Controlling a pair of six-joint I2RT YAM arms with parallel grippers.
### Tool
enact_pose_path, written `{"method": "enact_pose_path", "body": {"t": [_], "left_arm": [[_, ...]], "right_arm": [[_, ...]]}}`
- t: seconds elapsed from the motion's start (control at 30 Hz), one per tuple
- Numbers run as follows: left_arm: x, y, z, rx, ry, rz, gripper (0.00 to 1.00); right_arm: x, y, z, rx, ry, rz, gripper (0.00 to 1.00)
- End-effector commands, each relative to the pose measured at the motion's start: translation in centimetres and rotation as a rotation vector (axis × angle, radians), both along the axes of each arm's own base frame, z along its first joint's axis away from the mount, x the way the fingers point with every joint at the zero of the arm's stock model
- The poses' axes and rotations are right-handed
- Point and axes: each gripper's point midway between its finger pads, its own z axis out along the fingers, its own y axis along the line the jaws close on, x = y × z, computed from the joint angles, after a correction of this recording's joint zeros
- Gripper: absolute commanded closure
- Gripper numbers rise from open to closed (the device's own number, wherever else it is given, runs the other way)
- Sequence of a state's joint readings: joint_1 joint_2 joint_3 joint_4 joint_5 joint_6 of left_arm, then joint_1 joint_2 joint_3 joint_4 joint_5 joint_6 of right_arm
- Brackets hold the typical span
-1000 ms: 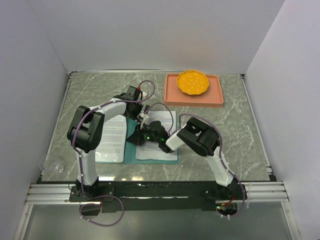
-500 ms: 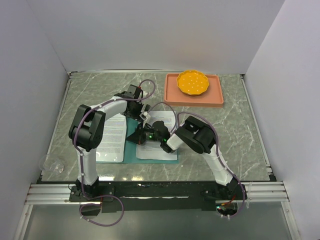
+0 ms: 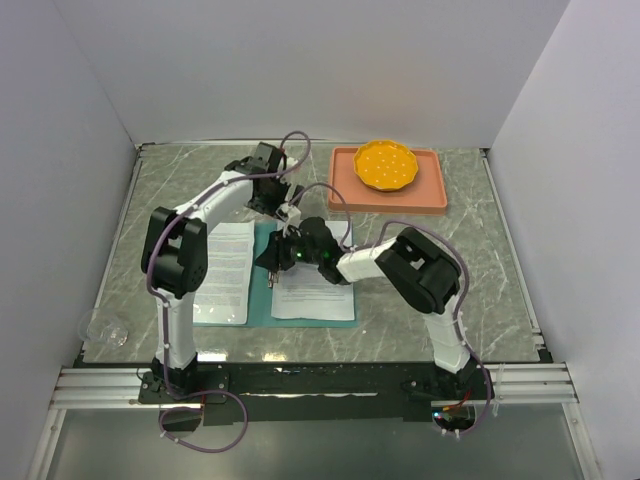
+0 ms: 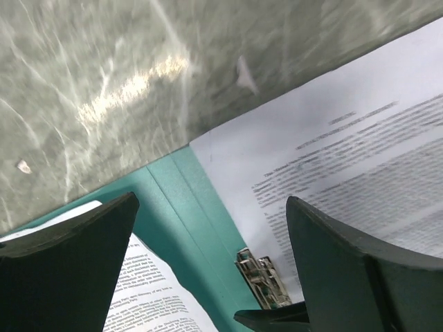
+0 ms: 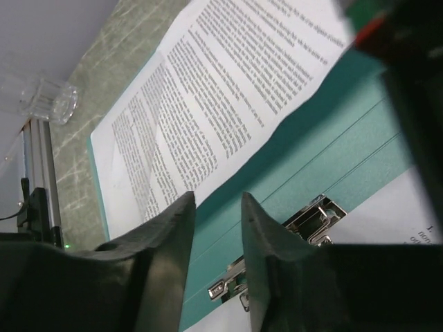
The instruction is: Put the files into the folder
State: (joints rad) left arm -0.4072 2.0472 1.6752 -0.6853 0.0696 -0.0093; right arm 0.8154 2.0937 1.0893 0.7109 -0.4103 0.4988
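Observation:
The teal folder (image 3: 262, 238) lies open on the table with its metal clip (image 4: 261, 277) at the spine; the clip also shows in the right wrist view (image 5: 308, 218). One printed sheet (image 3: 228, 270) lies on the folder's left half and another sheet (image 3: 315, 290) on its right half. My left gripper (image 3: 288, 214) hangs wide open and empty above the folder's far end (image 4: 211, 200). My right gripper (image 3: 272, 262) is low over the spine beside the clip, with its fingers (image 5: 217, 196) a narrow gap apart and nothing between them.
A salmon-pink tray (image 3: 345, 195) with a yellow plate (image 3: 387, 165) stands at the back right. A clear glass (image 3: 105, 330) sits at the near left edge and also shows in the right wrist view (image 5: 48, 100).
My left gripper has lifted and drawn back toward the far edge. My right gripper has risen and moved away from me along the folder's spine.

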Motion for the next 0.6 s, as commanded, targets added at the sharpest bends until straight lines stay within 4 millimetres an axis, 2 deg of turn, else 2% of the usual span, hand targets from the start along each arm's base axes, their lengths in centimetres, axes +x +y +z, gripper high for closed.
{"method": "enact_pose_path", "body": {"t": [0.0, 0.07, 0.1, 0.13, 0.17, 0.2, 0.23, 0.27, 0.3, 0.37, 0.43, 0.47, 0.53, 0.57], "left_arm": [[0.1, -1.9, 7.1, -0.108, -0.075, -0.048, 0.04], [0.4, -1.4, 9.2, -0.116, -0.114, -0.036, 0.04], [0.5, -0.1, 10.9, -0.129, -0.146, -0.013, 0.04], [0.3, 0.6, 11.1, -0.138, -0.139, -0.004, 0.04], [0.1, 1.5, 11.4, -0.151, -0.137, 0.010, 0.04], [-0.1, 4.0, 11.6, -0.158, -0.124, 0.056, 0.04], [-0.5, 4.7, 11.7, -0.198, -0.103, 0.058, 0.04], [-0.7, 6.1, 11.6, -0.200, -0.103, 0.047, 0.04], [-1.0, 9.2, 11.2, -0.217, -0.088, 0.103, 0.04], [-1.9, 11.2, 10.8, -0.262, -0.066, 0.098, 0.04], [-3.1, 14.6, 9.5, -0.268, -0.031, 0.147, 0.04], [-3.5, 15.4, 9.0, -0.269, -0.022, 0.137, 0.04], [-4.8, 17.3, 7.6, -0.274, 0.010, 0.162, 0.04], [-5.2, 17.7, 7.1, -0.278, 0.016, 0.145, 0.04]], "right_arm": [[-0.2, -1.0, 0.9, -0.125, 0.000, -0.022, 0.48], [0.6, -0.7, 2.5, -0.170, -0.044, -0.044, 0.43], [-0.1, -1.8, 0.7, -0.283, 0.018, -0.057, 0.43], [1.1, -1.4, 2.1, -0.307, -0.015, -0.106, 0.42], [1.1, -1.9, 1.7, -0.362, -0.002, -0.125, 0.42], [1.6, -1.9, 2.5, -0.392, -0.004, -0.161, 0.42], [1.0, -3.6, 1.1, -0.499, 0.034, -0.193, 0.42], [1.0, -4.0, 0.9, -0.536, 0.047, -0.215, 0.42], [1.4, -4.2, 1.4, -0.557, 0.044, -0.246, 0.41], [0.6, -5.2, 0.6, -0.627, 0.083, -0.262, 0.38], [0.5, -5.0, 1.0, -0.649, 0.096, -0.263, 0.34], [0.0, -5.6, 0.1, -0.702, 0.122, -0.266, 0.31], [0.2, -5.3, 0.4, -0.714, 0.123, -0.273, 0.24], [-0.1, -5.5, -0.1, -0.731, 0.145, -0.272, 0.11]]}}
